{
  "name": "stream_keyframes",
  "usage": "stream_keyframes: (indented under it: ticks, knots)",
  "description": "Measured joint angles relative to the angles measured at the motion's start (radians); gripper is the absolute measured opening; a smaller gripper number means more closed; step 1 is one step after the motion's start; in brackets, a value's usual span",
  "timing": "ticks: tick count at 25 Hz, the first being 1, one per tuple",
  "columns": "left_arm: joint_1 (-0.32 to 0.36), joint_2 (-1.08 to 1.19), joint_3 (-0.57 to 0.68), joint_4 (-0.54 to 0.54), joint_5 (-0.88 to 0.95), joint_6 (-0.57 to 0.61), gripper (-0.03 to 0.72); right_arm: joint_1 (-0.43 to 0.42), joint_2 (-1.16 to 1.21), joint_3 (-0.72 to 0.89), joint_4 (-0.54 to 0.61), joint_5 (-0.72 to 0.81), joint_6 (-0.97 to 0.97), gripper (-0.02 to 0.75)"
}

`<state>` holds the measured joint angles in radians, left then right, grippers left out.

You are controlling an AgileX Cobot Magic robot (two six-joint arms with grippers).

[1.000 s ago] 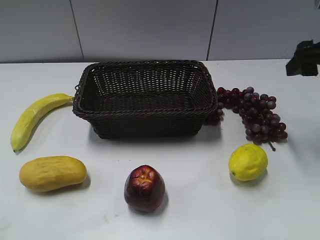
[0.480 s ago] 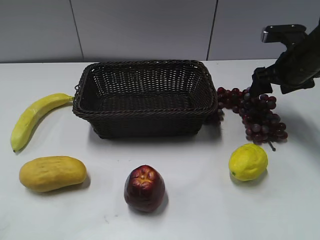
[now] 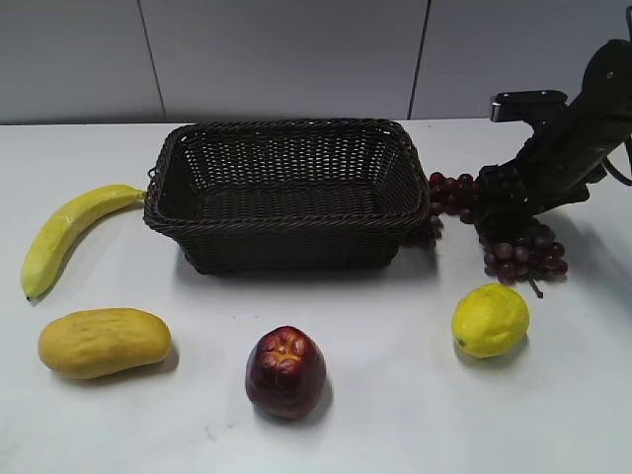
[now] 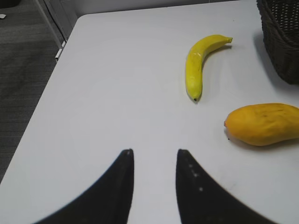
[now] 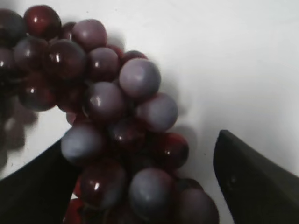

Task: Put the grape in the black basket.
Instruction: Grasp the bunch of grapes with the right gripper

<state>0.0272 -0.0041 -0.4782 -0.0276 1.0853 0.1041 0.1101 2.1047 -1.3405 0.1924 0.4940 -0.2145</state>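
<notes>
Woven black basket (image 3: pixel 286 193): one. One grape (image 3: pixel 513 242) bunch at its 3 o'clock, partly hidden by the spread right hand (image 3: pixel 506 207); left hand (image 4: pixel 154 186) partly open.

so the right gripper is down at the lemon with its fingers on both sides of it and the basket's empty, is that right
Not quite: the right gripper is at the grapes, not the lemon, as the right wrist view shows. Its fingers do flank the bunch, and the basket is empty.
</notes>
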Motion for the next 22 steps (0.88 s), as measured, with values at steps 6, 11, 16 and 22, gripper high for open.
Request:
stream_keyframes:
  ticks: [6,11,16,22]
  knots:
    - [0.0,0.0,0.0,0.0,0.0,0.0,0.228,0.0,0.025,0.0,0.007,0.007,-0.002,0.562]
    - [0.0,0.0,0.0,0.0,0.0,0.0,0.228,0.001,0.026,-0.001,0.013,0.009,-0.002,0.327]
    - [0.0,0.0,0.0,0.0,0.0,0.0,0.228,0.001,0.026,-0.003,0.013,0.013,-0.003,0.327]
    - [0.0,0.0,0.0,0.0,0.0,0.0,0.228,0.001,-0.036,-0.003,0.012,0.044,-0.003,0.319]
